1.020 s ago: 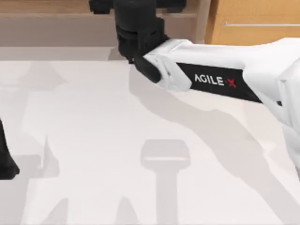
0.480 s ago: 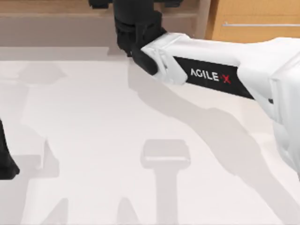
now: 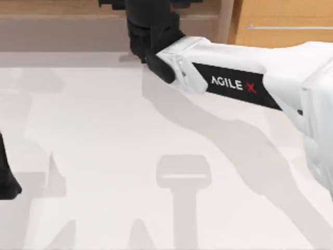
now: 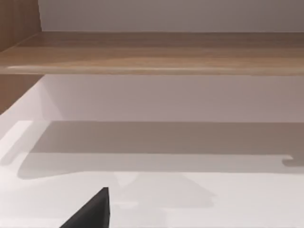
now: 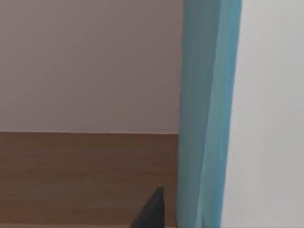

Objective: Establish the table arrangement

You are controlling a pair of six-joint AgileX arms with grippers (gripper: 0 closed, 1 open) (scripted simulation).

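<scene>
Two arms are at work here, and only the right one is doing something. The right gripper (image 3: pixel 151 21) is stretched past the far edge of the table (image 3: pixel 104 156), into the brown shelf (image 3: pixel 62 26) that stands behind it. I cannot tell if this gripper is apart, together or clamped on something. The long white right arm (image 3: pixel 234 83) reaches across from the right side of the tabletop. The left gripper (image 3: pixel 6 182) waits low by the left edge of the tabletop, and I cannot tell its state either. The table is the big white top under both arms, with just their grey shadows on it. An orange cabinet (image 3: pixel 276 26) stands behind its far right corner. What could go wrong? I think the right gripper is very near the shelf boards, so it could bump the wood if it turns or pulls out crooked. It could also knock the blue slab (image 5: pixel 204 109) over, since that stands upright and thin. The right wrist view shows this blue slab close up, standing on brown wood, and the top view hides it behind the black wrist. The left wrist view shows the top of a shelf board (image 4: pixel 152 52) and the bare white top below it.
</scene>
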